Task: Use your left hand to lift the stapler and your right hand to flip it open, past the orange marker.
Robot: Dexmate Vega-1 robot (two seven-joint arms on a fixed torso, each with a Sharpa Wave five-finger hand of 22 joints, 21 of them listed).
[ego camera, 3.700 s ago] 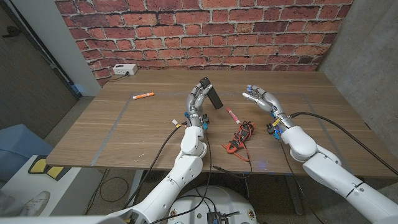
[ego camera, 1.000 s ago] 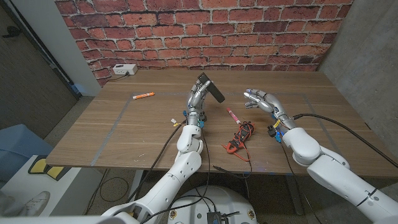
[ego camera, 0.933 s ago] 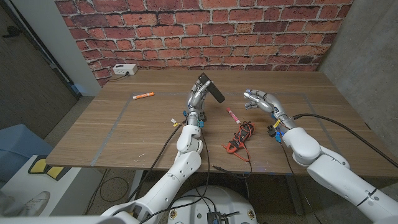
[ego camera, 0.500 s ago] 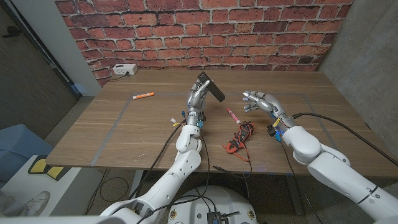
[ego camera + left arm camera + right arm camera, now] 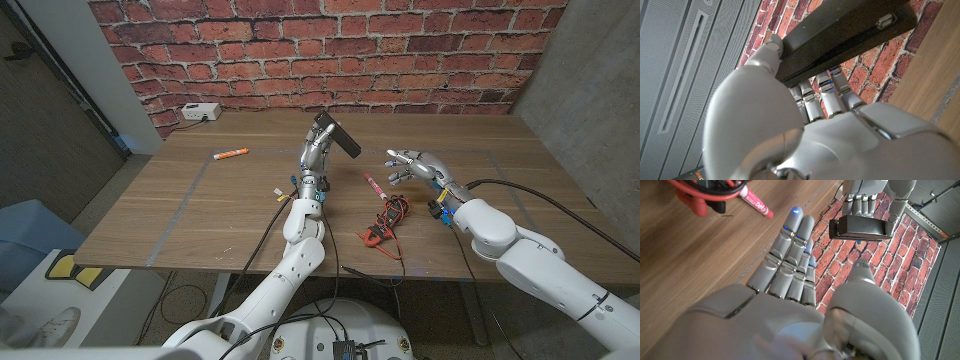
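The long black matte stapler point(image 5: 337, 134) is a slim rectangular bar, held up off the brown wood-grain counter point(image 5: 200, 200) in front of the rough red brick wall point(image 5: 330, 50). The smooth grey-white left hand point(image 5: 314, 152) grips it from below, fingers wrapped round the far end, so the bar points right and away from the wall. In the left wrist view the stapler point(image 5: 850, 35) shows a narrow seam along its side and a small metal clip at one end, with the left hand's point(image 5: 790, 120) thumb pressed on one face and the fingers on the other.

The right hand point(image 5: 413, 164) hovers to the right of the stapler, well apart from it, fingers close together and holding nothing. The right wrist view looks past the right hand point(image 5: 790, 275) to the stapler's point(image 5: 862, 227) long side, seen broadside.

Between the stapler and the right hand a thin red marker with a white label point(image 5: 375, 184) lies on the counter, touching a tangled bundle of red and black cable point(image 5: 388, 219). Far to the left of the stapler lies a short orange marker point(image 5: 230, 154), and beyond it, against the wall, a white plastic power strip point(image 5: 199, 112).
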